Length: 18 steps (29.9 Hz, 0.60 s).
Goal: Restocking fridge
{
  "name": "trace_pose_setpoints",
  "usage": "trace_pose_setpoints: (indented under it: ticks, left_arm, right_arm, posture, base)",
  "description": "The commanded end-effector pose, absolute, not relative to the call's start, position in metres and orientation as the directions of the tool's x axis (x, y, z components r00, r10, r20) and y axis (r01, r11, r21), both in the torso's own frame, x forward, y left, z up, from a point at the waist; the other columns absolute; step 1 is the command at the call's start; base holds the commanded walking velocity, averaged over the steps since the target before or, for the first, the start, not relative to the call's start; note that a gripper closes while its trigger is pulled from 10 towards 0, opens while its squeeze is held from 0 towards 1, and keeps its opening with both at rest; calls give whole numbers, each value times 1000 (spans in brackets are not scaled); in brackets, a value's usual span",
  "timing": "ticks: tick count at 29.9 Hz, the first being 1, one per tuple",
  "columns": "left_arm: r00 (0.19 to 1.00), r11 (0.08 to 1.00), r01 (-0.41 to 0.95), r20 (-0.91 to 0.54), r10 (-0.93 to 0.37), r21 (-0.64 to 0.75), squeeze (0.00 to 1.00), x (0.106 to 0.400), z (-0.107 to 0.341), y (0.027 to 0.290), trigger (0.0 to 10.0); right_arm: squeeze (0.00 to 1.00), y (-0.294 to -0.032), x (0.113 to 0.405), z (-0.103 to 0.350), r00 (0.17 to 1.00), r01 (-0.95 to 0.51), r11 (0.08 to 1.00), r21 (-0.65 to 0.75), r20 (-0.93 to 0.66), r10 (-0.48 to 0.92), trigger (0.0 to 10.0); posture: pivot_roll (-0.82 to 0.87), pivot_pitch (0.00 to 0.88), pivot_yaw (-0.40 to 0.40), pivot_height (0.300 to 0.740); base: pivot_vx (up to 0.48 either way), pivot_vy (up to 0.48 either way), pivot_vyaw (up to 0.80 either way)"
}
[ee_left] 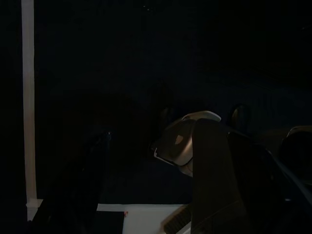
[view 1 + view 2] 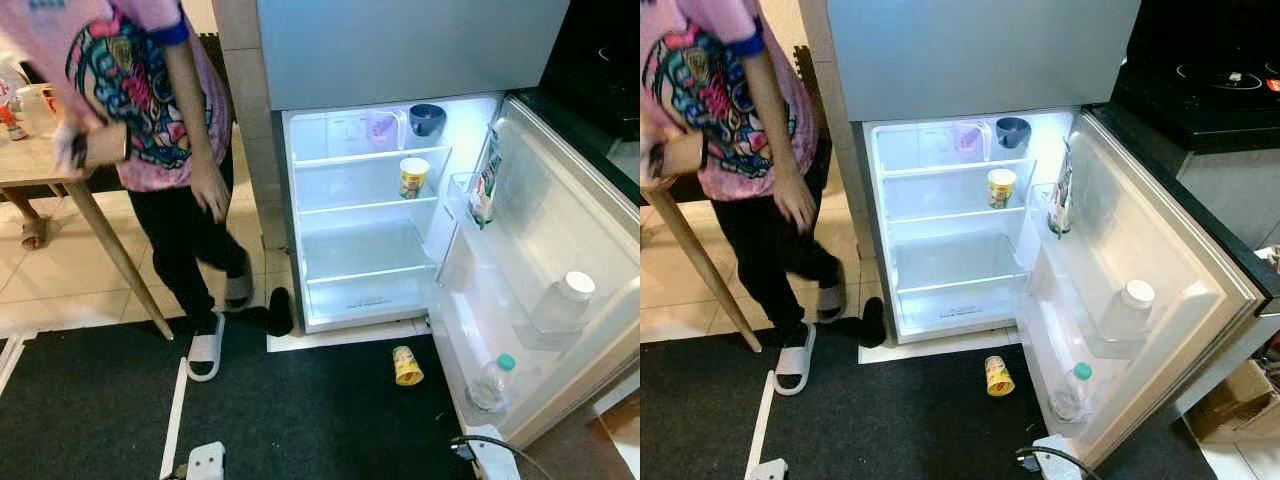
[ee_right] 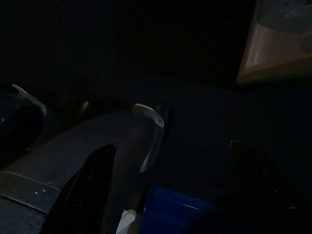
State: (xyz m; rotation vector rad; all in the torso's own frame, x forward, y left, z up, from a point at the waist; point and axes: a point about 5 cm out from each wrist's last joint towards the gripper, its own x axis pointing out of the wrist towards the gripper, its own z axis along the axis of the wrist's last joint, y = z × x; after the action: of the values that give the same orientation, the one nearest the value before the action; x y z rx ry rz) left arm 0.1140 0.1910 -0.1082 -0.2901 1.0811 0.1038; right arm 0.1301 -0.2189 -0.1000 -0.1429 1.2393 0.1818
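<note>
Barely started: one cup (image 2: 413,176) on the fridge (image 2: 365,240) shelf, another cup (image 2: 406,365) tipped on the floor. Couldn't tell either gripper's state, too dark.

head stereo: down onto open fridge (image 2: 370,215) | wrists: dark, near floor

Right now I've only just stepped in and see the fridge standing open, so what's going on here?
The fridge stands open. One yellow cup sits on a middle shelf, while another yellow cup lies tipped on the dark floor mat in front. Two bottles stand in the door racks. A person in a pink shirt stands to the left beside a table. Nothing is being handled by the robot.
</note>
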Motion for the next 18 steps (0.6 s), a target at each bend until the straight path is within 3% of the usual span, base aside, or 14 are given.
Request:
trace_pose_setpoints:
  ticks: [1,18]
  left_arm:
    - [466,959,-215,-882,-67,-187,0,114,-109,187,10000]
    - [476,956,-220,-877,-70,-195,0,117,-108,186,10000]
  right_arm:
    - [0,-216,132,-100,318,-229,973,-5,-945,70,10000]
    - [0,-219,137,-98,331,-226,974,-10,-941,67,10000]
  posture:
    - [-7,0,-10,740]
    - [-23,0,-9,740]
  base:
    - [0,0,0]
    - [0,0,0]
